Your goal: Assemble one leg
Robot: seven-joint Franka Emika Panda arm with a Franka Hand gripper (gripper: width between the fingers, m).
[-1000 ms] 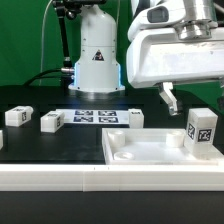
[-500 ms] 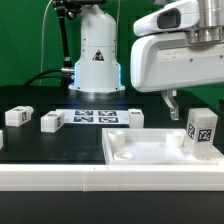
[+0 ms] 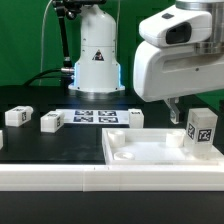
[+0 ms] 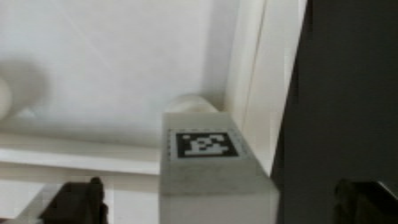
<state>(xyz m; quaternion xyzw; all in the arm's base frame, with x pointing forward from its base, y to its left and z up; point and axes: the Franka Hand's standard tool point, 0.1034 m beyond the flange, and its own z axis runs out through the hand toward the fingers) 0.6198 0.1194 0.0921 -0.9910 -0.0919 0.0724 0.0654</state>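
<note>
**A:** Where is the leg?

**B:** The small white plastic leg, a block taller than wide with a black-and-white square tag, stands upright on the large flat white tray, toward the exterior view's right end. In the wrist view it stands close to the tray's raised rim.

**A:** And the end effector?

**B:** The end effector of the white robot arm hangs over that leg with its two dark fingertips spread wide, gripping nothing. The wrist view shows the leg between them with a gap on each side. In the exterior view one finger shows just beside the leg's top, on the exterior view's left, not touching it.

**A:** What else is on the table?

**B:** Four more small white tagged blocks lie on the black table. Two are toward the exterior view's left, one is just behind the tray and one is cut off at that view's left edge. The thin white marker board lies between the second and the third.
</note>
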